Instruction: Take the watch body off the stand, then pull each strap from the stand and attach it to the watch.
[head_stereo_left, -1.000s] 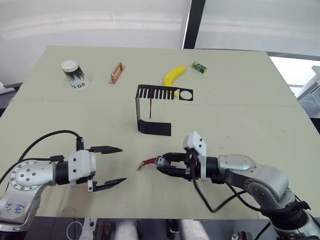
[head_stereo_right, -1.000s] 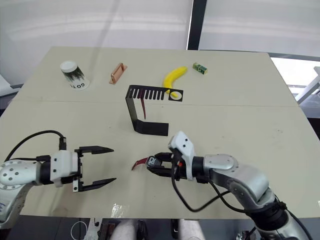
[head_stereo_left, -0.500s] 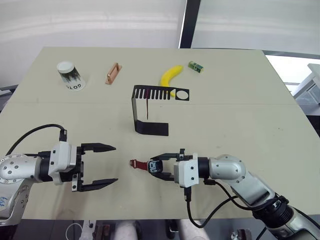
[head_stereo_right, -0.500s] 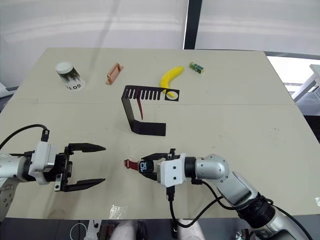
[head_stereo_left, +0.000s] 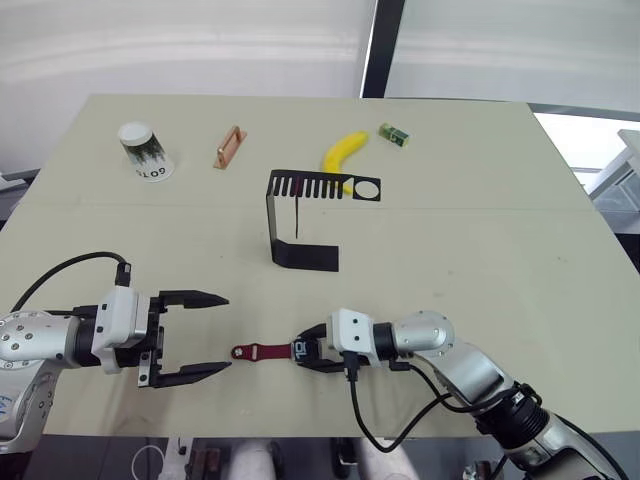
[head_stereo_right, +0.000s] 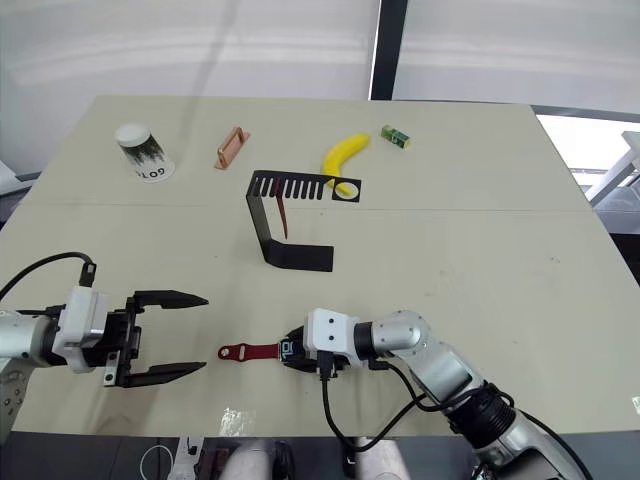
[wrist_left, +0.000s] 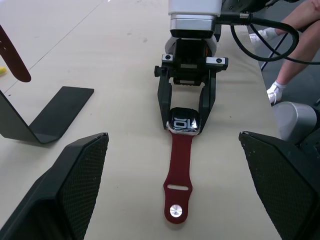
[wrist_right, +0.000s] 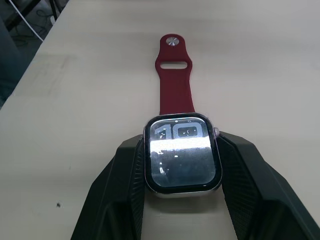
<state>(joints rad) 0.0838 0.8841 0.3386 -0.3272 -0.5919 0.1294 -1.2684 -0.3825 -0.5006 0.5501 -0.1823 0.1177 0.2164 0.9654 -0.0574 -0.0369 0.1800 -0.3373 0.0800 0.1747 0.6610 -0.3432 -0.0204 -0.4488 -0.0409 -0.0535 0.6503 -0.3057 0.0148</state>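
Right gripper: fingers pinching the watch body by its side rims, flat on the table, one strap already fitted. Left gripper: spread wide, empty. Second strap hangs in the stand; likely light and limp, best gripped near its free lower end.

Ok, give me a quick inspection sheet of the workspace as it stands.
Surface: beige table, flat, seam across.
Job's things: rounded-square dark watch body with one dark red strap attached, lying flat; second dark red strap hanging from the black sheet-metal stand.
Clutter: white paper cup, copper-coloured handle, yellow banana, small green box.
End effectors: right end effector shut on the watch body; left end effector open, empty, facing the strap's free end.
Cables: black cables looping off both wrists.
Surroundings: a person's legs beside the table.
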